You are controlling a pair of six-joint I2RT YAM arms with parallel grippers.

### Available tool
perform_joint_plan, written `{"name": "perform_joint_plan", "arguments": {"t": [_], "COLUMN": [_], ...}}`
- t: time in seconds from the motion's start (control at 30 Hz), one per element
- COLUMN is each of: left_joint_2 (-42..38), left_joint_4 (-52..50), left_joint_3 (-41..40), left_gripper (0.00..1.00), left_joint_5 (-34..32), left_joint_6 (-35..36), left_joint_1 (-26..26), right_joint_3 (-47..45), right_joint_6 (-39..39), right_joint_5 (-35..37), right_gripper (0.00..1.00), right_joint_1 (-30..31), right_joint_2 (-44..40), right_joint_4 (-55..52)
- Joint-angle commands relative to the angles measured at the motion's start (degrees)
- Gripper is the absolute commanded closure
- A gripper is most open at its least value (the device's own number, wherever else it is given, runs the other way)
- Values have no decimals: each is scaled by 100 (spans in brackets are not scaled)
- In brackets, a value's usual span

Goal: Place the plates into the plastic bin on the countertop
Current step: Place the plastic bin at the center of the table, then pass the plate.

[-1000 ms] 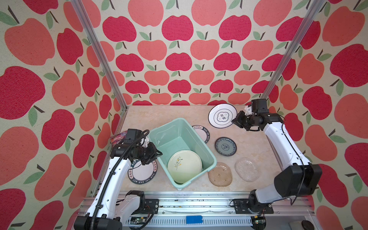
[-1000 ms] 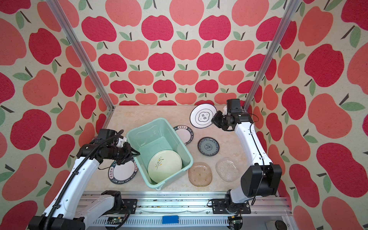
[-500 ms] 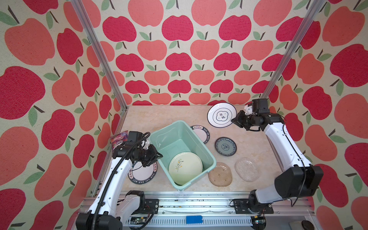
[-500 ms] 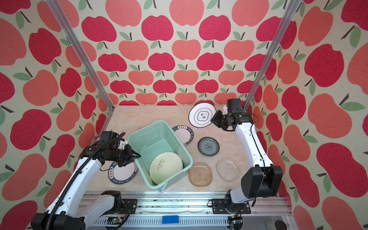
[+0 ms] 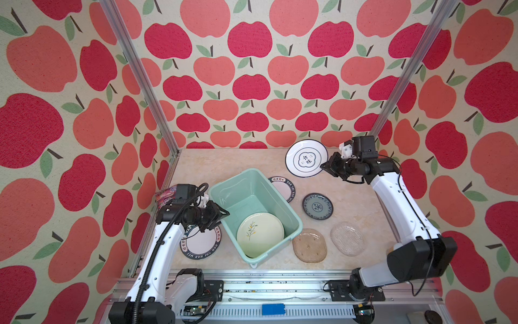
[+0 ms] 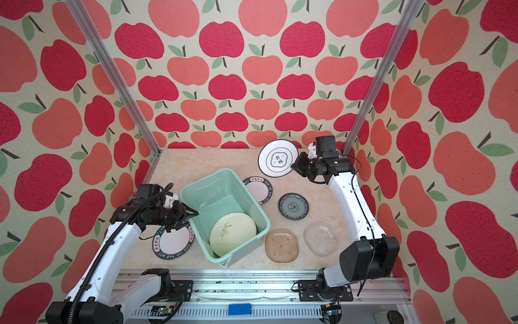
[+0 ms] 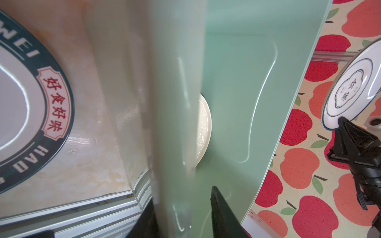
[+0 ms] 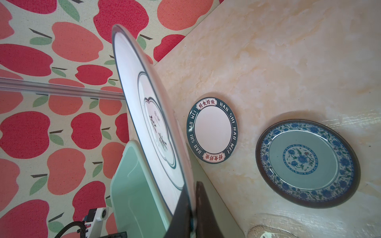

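Observation:
The mint-green plastic bin [image 5: 246, 190] [image 6: 218, 193] stands on the countertop [image 5: 213, 165] with the pale-green leaf plate [image 5: 260, 235] inside. My left gripper [image 5: 225, 215] [image 7: 183, 216] is open, its jaws straddling the bin's left rim. My right gripper [image 5: 323, 167] [image 8: 191, 206] is shut on the white emblem plate [image 5: 306, 158] [image 8: 148, 115], held tilted in the air at the back right. On the countertop lie two lettered-rim plates [image 5: 200, 244] [image 5: 283, 188], a teal floral plate [image 5: 317, 206], a tan plate [image 5: 309, 245] and a clear glass plate [image 5: 347, 238].
A purple candy bag [image 5: 168, 195] lies by the left wall behind my left arm. Apple-patterned walls and aluminium posts [image 5: 140, 75] close in three sides; the rail [image 5: 266, 283] runs along the front edge.
My left gripper's jaws have opened at the bin's rim. My right gripper has carried the emblem plate slightly to the left.

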Motion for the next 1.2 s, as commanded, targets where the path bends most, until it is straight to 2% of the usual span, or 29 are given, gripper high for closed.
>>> {"name": "perform_joint_plan", "arguments": {"t": [0.0,0.23,0.37,0.5,0.63,0.77,0.9,1.17], "left_joint_2": [-78,-225,-427,-623,-487,-206,114,604], "left_joint_4": [396,254,403,735,963,1679,2491,3247], "left_joint_3": [258,945,1409,1397,1394,1424,1395,1300], "left_gripper": [54,41,39,38,38,37,35,32], "left_joint_5": [326,237,52,-27,57,323,776,1148], "left_joint_6": [90,351,449,291,245,-35,-192,340], "left_joint_1": [48,164,157,166,166,149,-13,-674], "right_joint_3": [317,628,776,873,909,796,436,63], "right_joint_6": [-55,-92,-126,-120,-108,-97,79,86], "right_joint_5": [-148,-318,-437,-473,-588,-961,-1505,-1897], "right_gripper": [100,100,100,100,100,100,100,100], "right_joint_1": [60,229,424,594,735,921,1005,1411], "right_joint_2": [-171,-175,-218,-220,-216,-333,-495,-626], "right_joint_4": [58,-51,-55,-69,-46,128,419,588]}}
